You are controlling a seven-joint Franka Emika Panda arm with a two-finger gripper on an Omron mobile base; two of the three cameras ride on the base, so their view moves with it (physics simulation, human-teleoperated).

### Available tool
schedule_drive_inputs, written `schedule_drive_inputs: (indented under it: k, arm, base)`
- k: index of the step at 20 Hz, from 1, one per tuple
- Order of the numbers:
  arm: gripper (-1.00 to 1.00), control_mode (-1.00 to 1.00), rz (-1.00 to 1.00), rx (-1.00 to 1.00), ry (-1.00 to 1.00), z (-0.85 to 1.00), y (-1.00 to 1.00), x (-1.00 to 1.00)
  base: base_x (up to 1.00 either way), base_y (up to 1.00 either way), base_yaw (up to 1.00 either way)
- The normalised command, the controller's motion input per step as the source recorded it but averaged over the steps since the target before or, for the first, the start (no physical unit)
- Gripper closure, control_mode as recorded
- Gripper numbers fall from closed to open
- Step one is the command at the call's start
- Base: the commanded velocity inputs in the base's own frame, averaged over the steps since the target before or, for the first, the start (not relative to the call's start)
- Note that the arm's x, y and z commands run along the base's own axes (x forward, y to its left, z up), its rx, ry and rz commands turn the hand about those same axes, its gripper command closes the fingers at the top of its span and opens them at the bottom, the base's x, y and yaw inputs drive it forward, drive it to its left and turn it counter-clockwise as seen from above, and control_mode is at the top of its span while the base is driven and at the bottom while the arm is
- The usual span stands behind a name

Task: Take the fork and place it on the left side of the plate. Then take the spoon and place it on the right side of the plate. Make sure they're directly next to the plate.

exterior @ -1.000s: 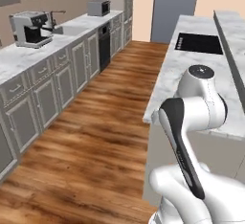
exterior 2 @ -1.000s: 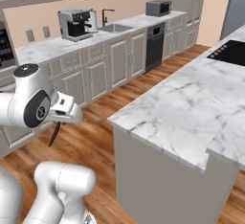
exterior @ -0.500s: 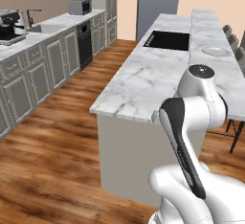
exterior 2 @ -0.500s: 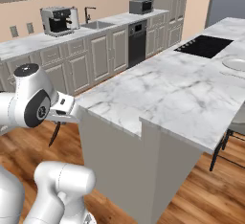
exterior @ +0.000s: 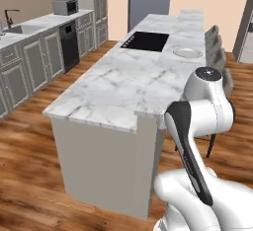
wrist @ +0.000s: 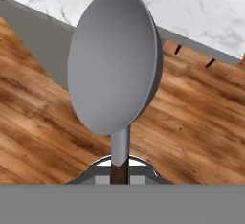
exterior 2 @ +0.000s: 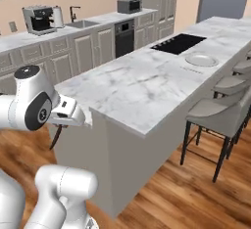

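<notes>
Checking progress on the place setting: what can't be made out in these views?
- Fork: cannot be made out beside the plate; too far and small in both base views.
- Spoon handle: cut off at the bottom of the hand view, so the jaws' contact on it is hidden.
- Plate surroundings: too small to judge.

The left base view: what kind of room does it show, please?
A home kitchen, most likely: a marble island with a black cooktop, a microwave on the side counter, and a sink faucet.
</notes>
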Motion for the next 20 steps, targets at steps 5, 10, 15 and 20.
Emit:
schedule_drive_inputs:
  k: [5, 10, 15, 20]
  arm:
    - [1.00, 1.00, 0.00, 0.00, 0.00, 0.00, 0.00, 0.00]
    - [1.00, 1.00, 0.00, 0.00, 0.00, 0.00, 0.00, 0.00]
    - [1.00, 1.00, 0.00, 0.00, 0.00, 0.00, 0.00, 0.00]
    - [1.00, 1.00, 0.00, 0.00, 0.00, 0.00, 0.00, 0.00]
  base:
    - [0.21, -1.00, 0.02]
    - [0.43, -1.00, 0.06]
    - [0.52, -1.00, 0.07]
    - [0.50, -1.00, 0.06]
